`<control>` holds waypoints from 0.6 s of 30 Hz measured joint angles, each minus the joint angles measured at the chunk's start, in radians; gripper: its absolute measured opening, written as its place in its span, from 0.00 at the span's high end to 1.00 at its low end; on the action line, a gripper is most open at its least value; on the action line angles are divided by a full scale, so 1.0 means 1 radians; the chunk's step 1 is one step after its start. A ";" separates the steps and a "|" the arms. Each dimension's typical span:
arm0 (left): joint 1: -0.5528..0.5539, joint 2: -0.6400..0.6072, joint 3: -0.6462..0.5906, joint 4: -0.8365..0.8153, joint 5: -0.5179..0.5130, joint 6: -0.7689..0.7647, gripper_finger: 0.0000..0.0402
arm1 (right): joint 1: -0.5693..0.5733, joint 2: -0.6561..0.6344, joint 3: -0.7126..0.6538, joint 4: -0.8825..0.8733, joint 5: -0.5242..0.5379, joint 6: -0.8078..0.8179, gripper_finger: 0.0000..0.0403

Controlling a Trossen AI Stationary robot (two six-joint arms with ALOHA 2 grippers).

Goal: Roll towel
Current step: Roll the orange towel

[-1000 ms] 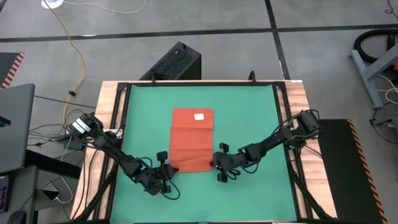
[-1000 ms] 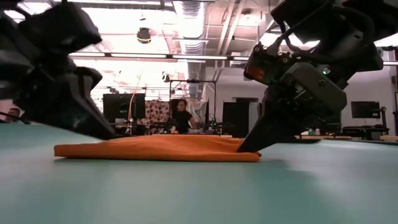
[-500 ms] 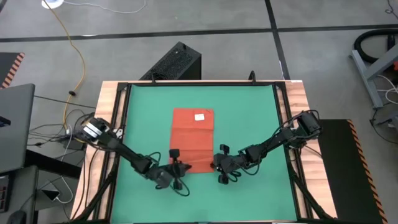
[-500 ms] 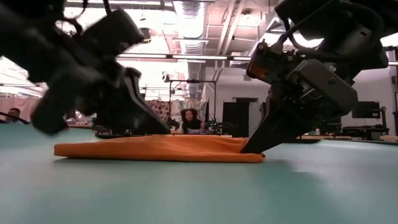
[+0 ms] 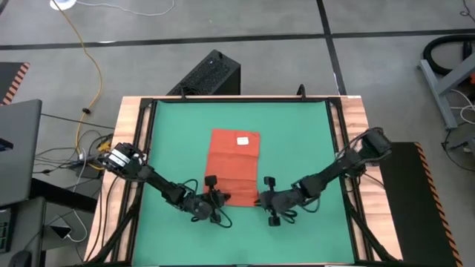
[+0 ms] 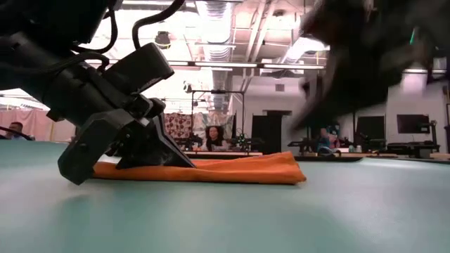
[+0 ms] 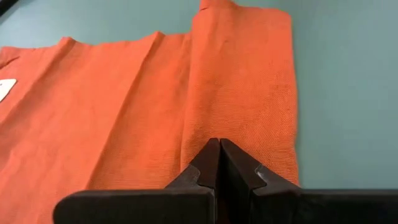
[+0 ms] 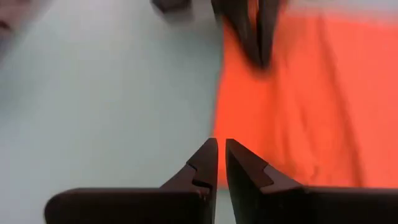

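from above, the towel lies flat in the middle of the green mat, its small white tag near the far edge. the left gripper sits low at the near edge of the towel, toward its left corner, while the right gripper hangs just off the near right corner, over bare mat — not touching the cloth as far as this view tells. both arms reach in from the table's side rails.

at table height, the towel is a low orange strip on the mat. the left gripper presses down on its left part (dark body tilted, tips on the cloth). the other arm is only a dark smear at upper right, clear of the towel.

the left wrist view shows the fingers clenched together, tips resting on the towel beside a raised crease; whether any cloth is pinched between them, i cannot tell. the tag shows at the picture's edge.

the right wrist view has that arm's fingers drawn nearly together with a thin slit between, over the mat right beside the towel — grasping nothing.
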State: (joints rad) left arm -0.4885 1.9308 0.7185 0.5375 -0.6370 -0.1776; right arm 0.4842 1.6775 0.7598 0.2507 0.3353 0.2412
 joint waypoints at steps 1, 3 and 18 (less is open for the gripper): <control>0.000 0.000 0.000 -0.004 0.004 -0.001 1.00 | 0.013 -0.030 0.001 0.007 0.012 -0.025 0.87; 0.001 0.000 0.000 -0.008 0.017 -0.007 1.00 | 0.037 -0.068 0.002 0.022 0.018 -0.069 0.87; 0.003 0.000 -0.001 -0.034 0.083 -0.055 1.00 | 0.054 0.135 0.015 0.197 0.164 -0.212 0.34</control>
State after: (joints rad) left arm -0.4853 1.9304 0.7177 0.5038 -0.5535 -0.2326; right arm 0.5386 1.8121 0.7746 0.4476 0.4991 0.0288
